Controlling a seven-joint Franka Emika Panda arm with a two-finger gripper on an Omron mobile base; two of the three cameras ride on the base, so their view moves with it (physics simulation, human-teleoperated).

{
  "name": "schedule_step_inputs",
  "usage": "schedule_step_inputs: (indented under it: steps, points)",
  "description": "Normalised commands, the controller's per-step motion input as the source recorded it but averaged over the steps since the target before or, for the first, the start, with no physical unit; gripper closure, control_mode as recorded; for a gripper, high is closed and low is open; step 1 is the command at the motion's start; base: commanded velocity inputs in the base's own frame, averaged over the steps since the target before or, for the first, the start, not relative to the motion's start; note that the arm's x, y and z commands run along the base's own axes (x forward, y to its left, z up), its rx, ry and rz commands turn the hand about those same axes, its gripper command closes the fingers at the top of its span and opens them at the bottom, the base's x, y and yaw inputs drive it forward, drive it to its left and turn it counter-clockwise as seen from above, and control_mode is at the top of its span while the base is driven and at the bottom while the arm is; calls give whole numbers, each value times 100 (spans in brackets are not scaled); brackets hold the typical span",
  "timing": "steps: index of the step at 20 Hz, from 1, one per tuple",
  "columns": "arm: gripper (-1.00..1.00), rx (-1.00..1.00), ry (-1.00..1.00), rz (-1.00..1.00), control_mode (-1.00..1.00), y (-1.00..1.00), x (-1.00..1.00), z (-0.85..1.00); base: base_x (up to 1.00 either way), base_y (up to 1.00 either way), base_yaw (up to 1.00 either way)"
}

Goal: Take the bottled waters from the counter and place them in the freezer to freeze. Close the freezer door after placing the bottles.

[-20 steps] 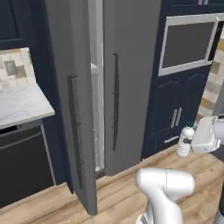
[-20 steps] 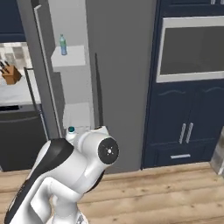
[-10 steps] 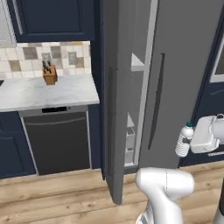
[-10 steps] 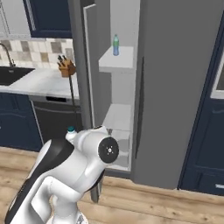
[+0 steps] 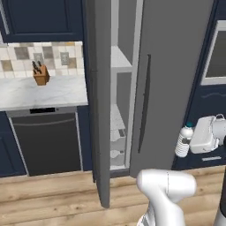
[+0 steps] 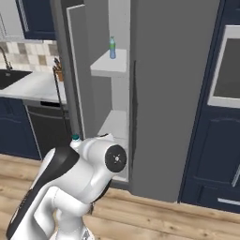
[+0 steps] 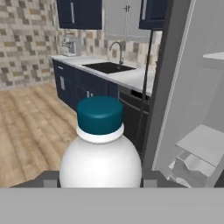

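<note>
Gripper (image 5: 190, 142) fingers pinch the white ribbed bottle (image 5: 182, 141) upright, blue cap up, beside the open freezer (image 5: 120, 101).

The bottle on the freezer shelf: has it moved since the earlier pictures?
No. The bottle keeps its spot on the white shelf; only the camera shifted.

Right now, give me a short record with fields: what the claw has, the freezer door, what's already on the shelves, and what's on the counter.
claw: shut on white bottle, upright, right of the fridge
freezer door: open
shelf: blue-tinted bottle standing on the upper one
counter: knife block by the tiled wall
still to do: put the held bottle in, close the door
</note>
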Motion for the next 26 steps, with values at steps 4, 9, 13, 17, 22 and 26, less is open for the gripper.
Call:
schedule_step_inputs:
  steps: [4,9,13,17,22,26]
  points:
    - [100,0,0,0,100,0,0,0,20,-23,0]
    - [100,0,0,0,100,0,0,0,46,-24,27]
    - [100,0,0,0,100,0,0,0,32,-54,48]
    - [100,0,0,0,100,0,0,0,16,-44,40]
    - [100,0,0,0,100,0,0,0,1,-43,23]
    - [100,0,0,0,100,0,0,0,6,-44,4]
